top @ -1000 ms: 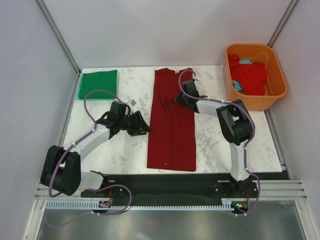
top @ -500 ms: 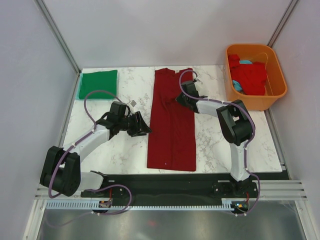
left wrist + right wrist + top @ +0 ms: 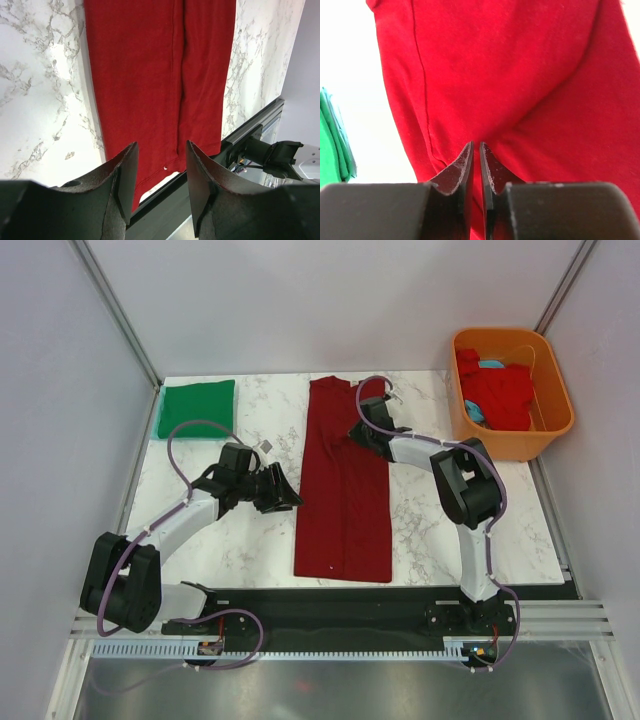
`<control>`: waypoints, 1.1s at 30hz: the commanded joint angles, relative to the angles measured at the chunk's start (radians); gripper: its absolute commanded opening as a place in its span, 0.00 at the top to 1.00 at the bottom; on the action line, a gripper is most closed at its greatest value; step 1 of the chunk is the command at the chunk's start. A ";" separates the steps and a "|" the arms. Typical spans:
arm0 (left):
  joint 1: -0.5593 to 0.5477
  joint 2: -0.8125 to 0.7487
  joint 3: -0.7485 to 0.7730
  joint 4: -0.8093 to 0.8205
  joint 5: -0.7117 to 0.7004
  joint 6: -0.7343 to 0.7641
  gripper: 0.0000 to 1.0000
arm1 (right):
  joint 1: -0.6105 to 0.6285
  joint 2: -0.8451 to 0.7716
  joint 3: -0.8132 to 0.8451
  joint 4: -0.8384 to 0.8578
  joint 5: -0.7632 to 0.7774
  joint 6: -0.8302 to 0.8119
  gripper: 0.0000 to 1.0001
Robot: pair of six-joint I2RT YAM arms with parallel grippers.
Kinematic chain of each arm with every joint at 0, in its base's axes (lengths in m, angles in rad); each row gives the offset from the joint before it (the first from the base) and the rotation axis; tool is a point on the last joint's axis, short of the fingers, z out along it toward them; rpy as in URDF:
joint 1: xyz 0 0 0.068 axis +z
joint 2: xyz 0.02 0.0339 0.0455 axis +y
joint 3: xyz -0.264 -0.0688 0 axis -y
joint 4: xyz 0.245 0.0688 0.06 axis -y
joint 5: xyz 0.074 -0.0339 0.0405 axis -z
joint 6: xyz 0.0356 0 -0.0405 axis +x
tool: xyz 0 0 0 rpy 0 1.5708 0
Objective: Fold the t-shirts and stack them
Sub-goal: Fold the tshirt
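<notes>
- Sitting folded at the far left corner of the tabletop point(image 3: 245, 540), the green shirt point(image 3: 197, 408) is looking finished, so one piece is seemingly done and starting the stack.
- The maroon shirt point(image 3: 343, 495) is lying flat in the middle of the tabletop as a long narrow strip with its sides turned in lengthwise. I am judging it partway through its fold, with the crosswise folds not yet made.
- The left fingers point(image 3: 122, 180) are standing apart and gripping nothing, hovering just beside the strip's left edge.
- The right fingers point(image 3: 462, 170) are hanging over the strip's upper right part, drawn almost together with only a slit between them. Whether they are pinching any cloth is not showing.
- A red shirt point(image 3: 497, 392) and a scrap of blue shirt point(image 3: 490, 365) are lying crumpled in the tub point(image 3: 512, 444) at the right, unfolded.
- By my reckoning, well under half of the job is lying behind: the maroon shirt is needing finishing and stacking on the green one, and the tub's shirts are waiting after it.
</notes>
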State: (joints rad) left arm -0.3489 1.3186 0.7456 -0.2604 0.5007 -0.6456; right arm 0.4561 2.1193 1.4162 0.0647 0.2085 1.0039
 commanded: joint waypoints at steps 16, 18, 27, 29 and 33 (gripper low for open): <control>0.011 -0.007 0.001 0.004 0.022 0.046 0.50 | 0.010 0.021 0.081 -0.039 0.065 -0.021 0.80; 0.011 -0.005 0.001 0.006 0.025 0.046 0.50 | 0.012 -0.008 0.067 -0.039 0.081 -0.027 0.80; 0.011 -0.007 0.003 0.006 0.030 0.044 0.50 | 0.026 -0.050 -0.033 -0.022 0.085 0.033 0.88; 0.011 -0.010 -0.002 0.006 0.029 0.043 0.50 | 0.032 -0.041 -0.043 -0.013 0.080 0.041 0.89; 0.011 -0.007 -0.005 0.004 0.032 0.044 0.50 | 0.036 -0.029 -0.045 0.001 0.077 0.052 0.88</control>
State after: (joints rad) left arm -0.3424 1.3190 0.7456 -0.2604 0.5083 -0.6373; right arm 0.4858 2.1124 1.3724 0.0296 0.2726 1.0271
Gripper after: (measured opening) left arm 0.502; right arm 0.117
